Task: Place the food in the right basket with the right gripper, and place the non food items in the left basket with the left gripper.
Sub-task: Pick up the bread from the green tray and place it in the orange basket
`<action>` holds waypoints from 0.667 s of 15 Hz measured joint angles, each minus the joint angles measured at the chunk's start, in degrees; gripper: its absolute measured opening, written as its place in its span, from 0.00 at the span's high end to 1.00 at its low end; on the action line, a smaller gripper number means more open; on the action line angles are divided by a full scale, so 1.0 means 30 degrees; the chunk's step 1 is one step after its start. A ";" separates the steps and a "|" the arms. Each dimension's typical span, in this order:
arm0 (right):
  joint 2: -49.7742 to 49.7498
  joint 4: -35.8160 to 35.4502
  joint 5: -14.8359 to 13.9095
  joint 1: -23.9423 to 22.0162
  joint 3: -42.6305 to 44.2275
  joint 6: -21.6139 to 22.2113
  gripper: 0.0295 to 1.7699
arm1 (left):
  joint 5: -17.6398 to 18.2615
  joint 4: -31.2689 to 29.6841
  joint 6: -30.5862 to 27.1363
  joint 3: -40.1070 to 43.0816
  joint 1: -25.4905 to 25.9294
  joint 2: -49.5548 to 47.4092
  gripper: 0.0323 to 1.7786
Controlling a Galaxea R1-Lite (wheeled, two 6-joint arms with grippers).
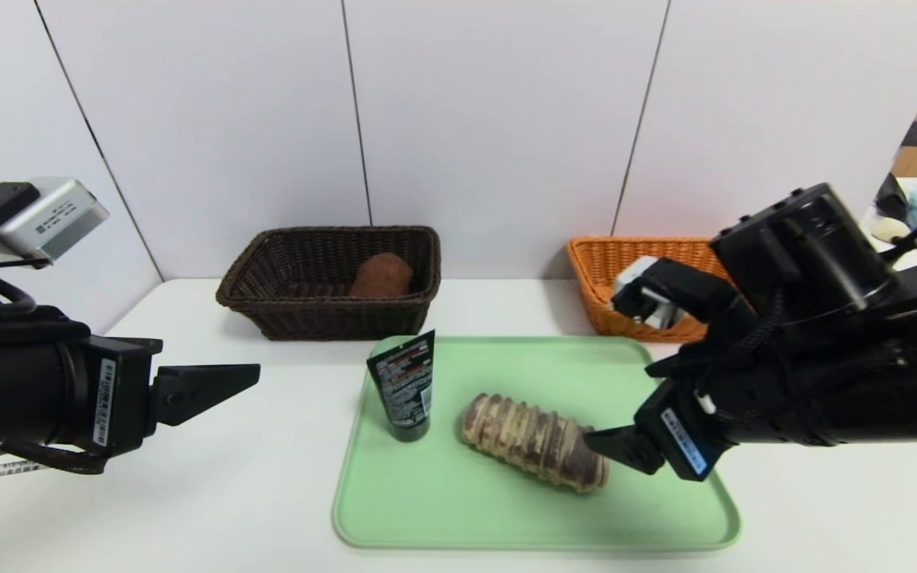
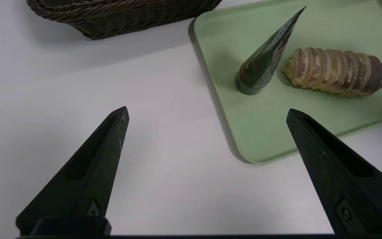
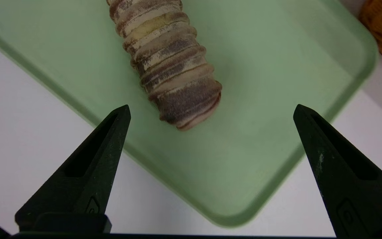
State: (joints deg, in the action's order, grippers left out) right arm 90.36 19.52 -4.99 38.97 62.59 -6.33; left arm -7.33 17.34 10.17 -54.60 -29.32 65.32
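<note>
Right gripper [image 3: 213,105]: fingers are standing wide apart, holding nothing, and hovering over the tray's 3 o'clock side, near the loaf's 4 o'clock end. Left gripper [image 2: 207,108]: fingers are likewise standing wide and holding nothing; it is hanging over the counter [image 1: 283,493], outside the tray toward 9 o'clock.

Loaf [image 1: 534,442]: striped, ridged, lying near the middle of the tray [image 1: 634,529], its length running from 10 to 4 o'clock. Tube [image 1: 407,390]: dark, labelled, standing on its cap at the tray's 10 o'clock.

Beyond the tray, the dark basket [image 1: 331,318] is sitting toward 10 o'clock, with the brown bread roll [image 1: 381,276] resting inside at its 3 o'clock end. The orange basket [image 1: 606,318] is sitting toward 1 o'clock, partly hidden by the right arm.
</note>
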 joint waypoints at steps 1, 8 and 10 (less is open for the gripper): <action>0.0918 -0.0297 0.0045 0.0118 0.0215 -0.0012 0.04 | 0.0000 0.0008 -0.0008 0.0073 0.0394 -0.0256 0.05; 0.6173 -0.1040 0.0443 0.0524 0.2658 -0.0037 0.04 | -0.0008 0.0008 -0.0020 0.1597 0.2296 -0.2332 0.05; 0.7026 -0.1126 0.0431 0.0577 0.3218 -0.0065 0.04 | 0.0000 0.0000 -0.0008 0.1849 0.2479 -0.2674 0.05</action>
State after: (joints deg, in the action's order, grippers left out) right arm 111.43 16.14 -3.69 40.70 72.24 -6.52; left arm -7.33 17.34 10.14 -49.05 -21.88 57.30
